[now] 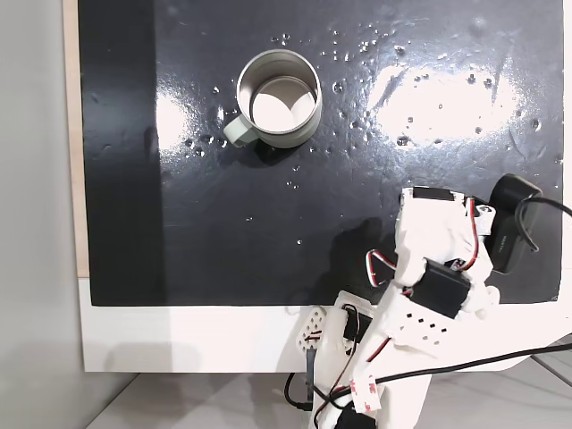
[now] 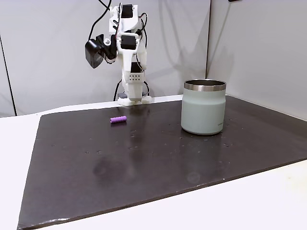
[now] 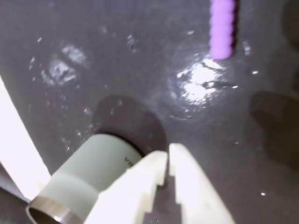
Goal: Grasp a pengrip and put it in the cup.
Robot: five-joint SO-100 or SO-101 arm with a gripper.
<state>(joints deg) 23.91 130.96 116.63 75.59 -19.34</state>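
Note:
The pengrip is a tiny purple ribbed stub lying flat on the black mat, in front of the arm's base. In the wrist view the pengrip lies at the top edge, far from my gripper, whose white fingers stand together at the bottom with nothing between them. The cup is a pale grey-green mug with a metallic rim, upright, with its handle to the lower left in the top-down fixed view. From the side the cup stands right of the pengrip. The arm is reaching out over the mat from its base.
A glossy black mat covers the white table. The black boxy camera with its cable rides on the arm. Cables trail from the base. Grey walls stand behind the table.

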